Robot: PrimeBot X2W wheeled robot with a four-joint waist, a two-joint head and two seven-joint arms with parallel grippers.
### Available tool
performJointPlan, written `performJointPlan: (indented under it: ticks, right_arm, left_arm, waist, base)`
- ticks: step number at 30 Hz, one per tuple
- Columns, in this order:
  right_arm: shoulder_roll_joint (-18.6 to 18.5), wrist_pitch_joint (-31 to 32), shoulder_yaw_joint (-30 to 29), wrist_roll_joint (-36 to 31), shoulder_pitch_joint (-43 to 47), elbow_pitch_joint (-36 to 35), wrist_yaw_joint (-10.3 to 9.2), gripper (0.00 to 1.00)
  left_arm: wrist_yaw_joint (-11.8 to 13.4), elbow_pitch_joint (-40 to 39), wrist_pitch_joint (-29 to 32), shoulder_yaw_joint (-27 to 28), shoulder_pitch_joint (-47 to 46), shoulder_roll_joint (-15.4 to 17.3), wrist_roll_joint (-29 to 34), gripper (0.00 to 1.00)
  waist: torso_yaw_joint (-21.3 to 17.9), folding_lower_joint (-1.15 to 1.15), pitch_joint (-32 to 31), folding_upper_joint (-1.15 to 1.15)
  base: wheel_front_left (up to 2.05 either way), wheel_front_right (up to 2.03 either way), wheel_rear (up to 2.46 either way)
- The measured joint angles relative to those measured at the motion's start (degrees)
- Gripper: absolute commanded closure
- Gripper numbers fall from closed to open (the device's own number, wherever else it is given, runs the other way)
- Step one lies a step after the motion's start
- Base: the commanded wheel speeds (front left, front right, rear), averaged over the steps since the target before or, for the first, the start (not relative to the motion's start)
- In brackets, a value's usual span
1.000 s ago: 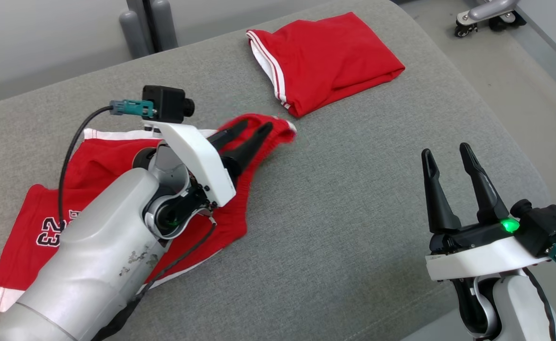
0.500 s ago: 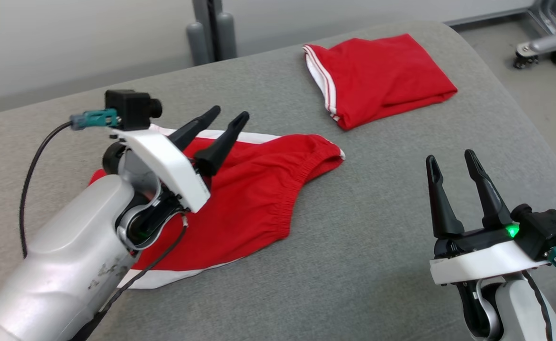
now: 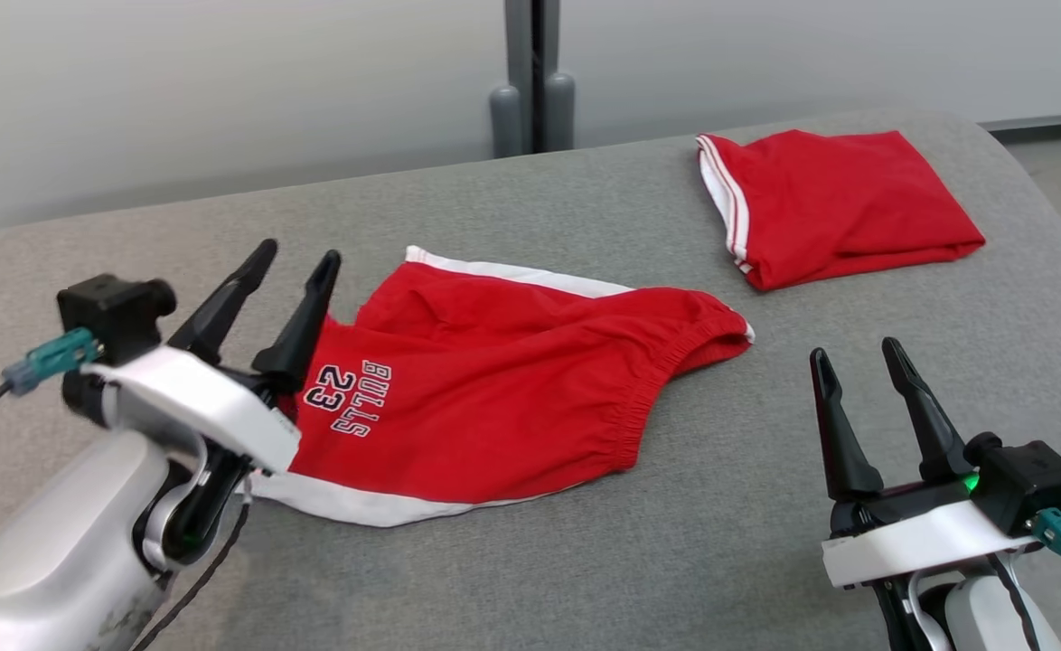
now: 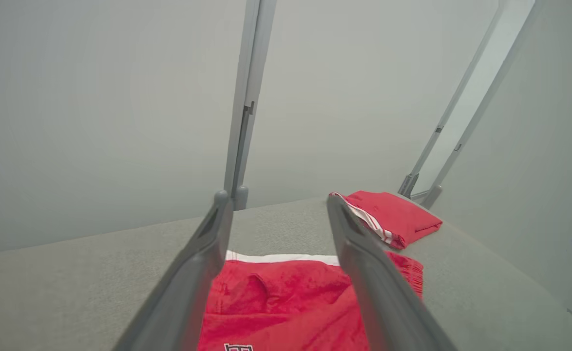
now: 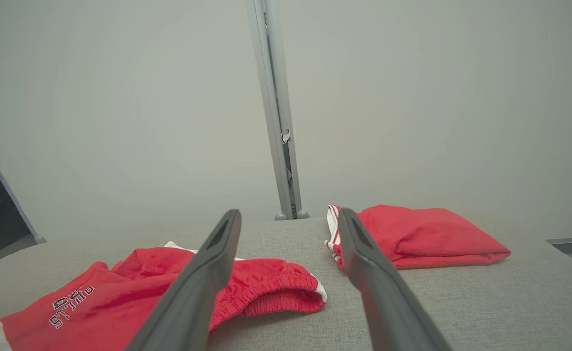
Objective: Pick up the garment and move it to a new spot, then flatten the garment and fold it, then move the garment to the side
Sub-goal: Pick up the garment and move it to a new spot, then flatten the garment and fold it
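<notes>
Scene: I am looking down from the robot's head at a grey padded surface (image 3: 530, 561) that takes up most of the picture, with a pale wall (image 3: 223, 90) behind it.
Task garment: the red basketball shorts (image 3: 512, 398) lie spread but rumpled on the surface, left of the middle, and neither claw holds them.
Garment details: white trim runs along the near and far sides. The elastic waistband points to my right. A white print, BULLS 23, reads sideways to me near the left end.
Left gripper: the left gripper (image 3: 298, 251) sits at the lower left, just beside the left end of the shorts. Its two dark fingers are spread apart with nothing between them, so it is released. The fingers point up and away past the cloth's edge, and they do not touch it.
Left wrist camera: the shorts lie below the parted fingers, red cloth showing in the gap.
Right gripper: the right gripper (image 3: 856, 349) rests at the lower right over bare surface, well apart from the shorts, fingers spread and empty.
Right wrist camera: the waistband opening of the shorts shows between the two fingers, and the printed end lies to their left.
Second garment: a folded red garment (image 3: 842, 203) with white and red striped trim on its left edge lies at the far right of the surface, apart from the shorts.
Background: a grey post (image 3: 535, 72) stands upright behind the far edge, against the wall.
</notes>
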Motion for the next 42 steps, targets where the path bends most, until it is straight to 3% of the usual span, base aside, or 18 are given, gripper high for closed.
performJointPlan:
  ticks: [3, 8, 11, 16, 24, 30, 42]
  right_arm:
    - [-0.16, 0.0, -0.2, 0.01, 0.98, -0.01, 0.0, 0.0]
    - [-0.22, 0.0, -0.21, 0.1, 1.77, -0.07, 0.0, 0.0]
    - [-0.33, 0.0, -0.33, 0.18, 2.23, -0.12, 0.0, 0.0]
    - [-0.34, 0.0, -0.98, 0.6, 3.73, -0.4, 0.0, 0.0]
    - [-0.29, 0.0, -0.94, 0.64, 4.73, -0.18, 0.0, 0.0]
    - [-0.85, 0.0, -0.44, 0.75, 5.7, 0.9, 0.0, 0.0]
    - [-2.35, 0.0, 2.13, 1.49, 5.62, 3.26, 0.0, 0.0]
  left_arm:
    - [2.61, -3.24, -0.48, 3.14, 3.98, 1.43, 1.72, 0.0]
    - [6.76, -10.53, -0.56, 14.75, 13.59, 1.26, 7.32, 0.0]
    - [8.56, -14.72, -0.64, 21.81, 20.45, -0.58, 12.1, 0.0]
    - [9.13, -18.74, -0.64, 28.92, 30.23, -4.25, 20.05, 0.0]
    - [8.6, -18.97, -0.64, 34.93, 37.71, -10.32, 27.41, 0.0]
    - [6.0, -18.22, -0.64, 38.66, 40.63, -16.03, 32.22, 0.0]
    - [2.41, -16.62, -0.64, 41.3, 41.06, -19.58, 36.08, 0.0]
  waist:
    - [1.38, 0.0, -0.46, 0.0]
    - [2.49, 0.0, -1.16, 0.0]
    - [2.74, 0.0, -1.56, 0.0]
    - [3.34, 0.0, -2.28, 0.0]
    - [3.91, 0.0, -3.7, 0.0]
    - [4.46, 0.0, -4.81, 0.0]
    - [4.88, 0.0, -4.85, 0.0]
  base:
    - [0.0, 0.0, 0.0]
    - [0.0, 0.0, 0.0]
    - [0.0, 0.0, 0.0]
    - [0.0, 0.0, 0.0]
    - [0.0, 0.0, 0.0]
    - [0.0, 0.0, 0.0]
    - [0.0, 0.0, 0.0]
